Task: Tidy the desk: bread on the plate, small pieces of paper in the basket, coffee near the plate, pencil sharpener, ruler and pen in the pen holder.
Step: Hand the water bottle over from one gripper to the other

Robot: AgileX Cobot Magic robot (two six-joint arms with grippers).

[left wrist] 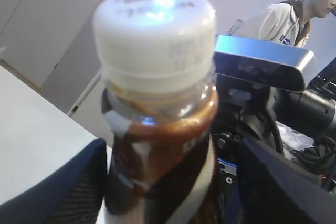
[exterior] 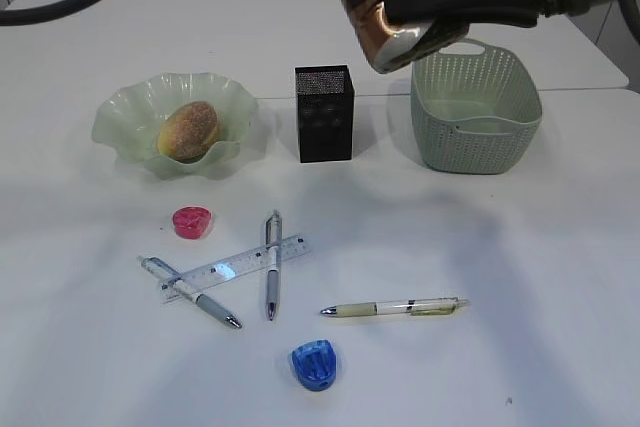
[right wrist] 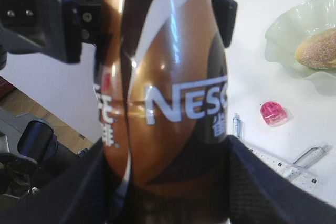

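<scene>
- Coffee (exterior: 378, 2) is up in the air above the pen holder (exterior: 324, 114) and basket (exterior: 476, 117), tilted, between both my grippers
- Right gripper (right wrist: 168, 182): fingers pressed on both sides of the label, clamped on the bottle body
- Left gripper (left wrist: 168, 187): fingers either side below the neck, one looks touching, gap on the other; can't tell if it grips
- Looks like a hand-off to my left side, since the plate (exterior: 118, 119) with the bread (exterior: 188, 130) sits there
- Get a firm left clamp before the right lets go; smooth bottle, could slip
- Then set it upright on bare desk (exterior: 80, 227) just beside the plate, clear of the rim
</scene>
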